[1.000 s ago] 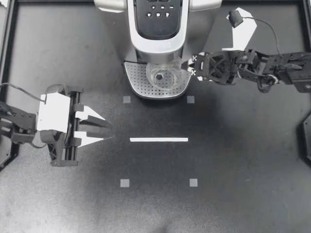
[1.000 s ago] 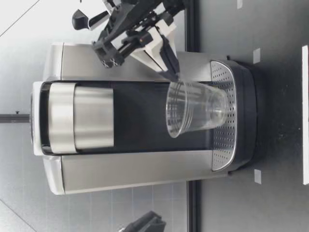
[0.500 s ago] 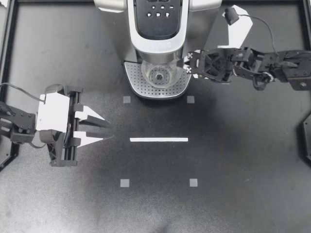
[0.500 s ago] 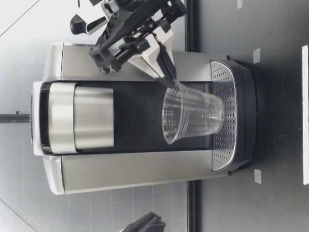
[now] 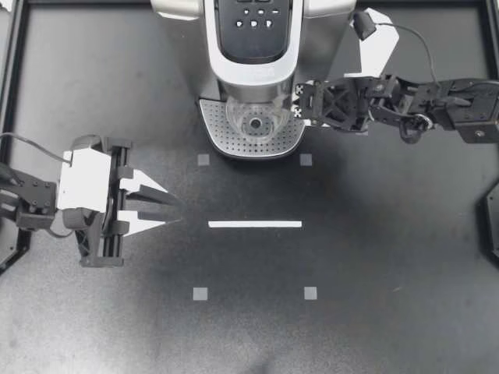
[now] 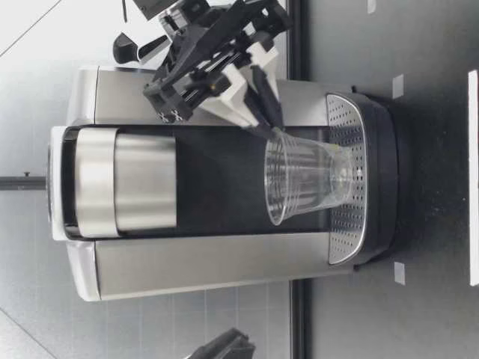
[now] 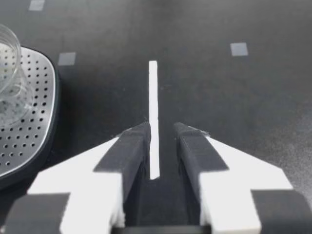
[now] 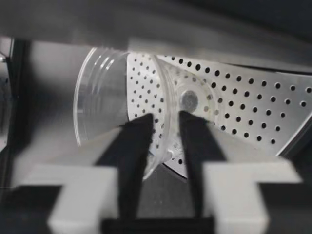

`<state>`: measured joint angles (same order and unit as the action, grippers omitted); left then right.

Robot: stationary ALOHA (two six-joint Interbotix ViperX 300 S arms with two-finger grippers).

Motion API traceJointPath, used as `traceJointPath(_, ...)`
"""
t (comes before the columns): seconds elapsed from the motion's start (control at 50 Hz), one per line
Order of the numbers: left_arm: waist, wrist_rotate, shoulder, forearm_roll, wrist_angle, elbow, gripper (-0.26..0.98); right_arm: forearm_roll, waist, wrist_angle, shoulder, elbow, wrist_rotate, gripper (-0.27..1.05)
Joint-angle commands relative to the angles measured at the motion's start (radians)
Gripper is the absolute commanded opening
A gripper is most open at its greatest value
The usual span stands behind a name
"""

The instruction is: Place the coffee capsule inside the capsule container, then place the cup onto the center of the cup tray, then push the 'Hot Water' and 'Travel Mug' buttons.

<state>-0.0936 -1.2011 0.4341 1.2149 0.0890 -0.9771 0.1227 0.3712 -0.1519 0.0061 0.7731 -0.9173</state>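
Clear cup (image 5: 253,123) over cup tray (image 5: 222,139): looks light, thin, crushable. Right gripper (image 5: 299,104) jaws opening at rim at 3 o'clock. Left gripper (image 5: 170,210), 9 o'clock, jaws nearly shut, empty.

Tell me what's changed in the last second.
My right claw, now opening at the cup's rim, carried it toward the middle of the cup tray; the cup tipped up briefly and is now lower again, slightly tilted. My left claw stayed nearly shut over the table, unmoved.

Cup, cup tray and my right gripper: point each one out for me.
cup (image 6: 307,179), low view, clear side wall.
cup tray (image 5: 217,128), top view, bare perforated surface.
right gripper (image 5: 295,102), top view, midway between fingertips.
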Motion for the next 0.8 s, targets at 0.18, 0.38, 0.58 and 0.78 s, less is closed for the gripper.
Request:
traceJointPath(0.18, 0.002, -0.002, 0.015, -0.002, -0.003, 0.012, 0.25, -0.006, 0.003, -0.002, -0.044, -0.015, 0.006, 0.47)
traceJointPath(0.38, 0.002, -0.002, 0.015, -0.005, 0.002, 0.012, 0.25, -0.048, 0.003, 0.043, -0.158, 0.048, 0.008, 0.47)
traceJointPath(0.58, 0.002, -0.005, 0.015, -0.04, 0.023, 0.012, 0.25, -0.187, -0.014, 0.186, -0.268, 0.115, 0.017, 0.47)
traceJointPath(0.78, 0.002, -0.005, 0.015, -0.097, 0.043, 0.012, 0.25, -0.405, -0.106, 0.225, -0.336, 0.155, 0.048, 0.47)
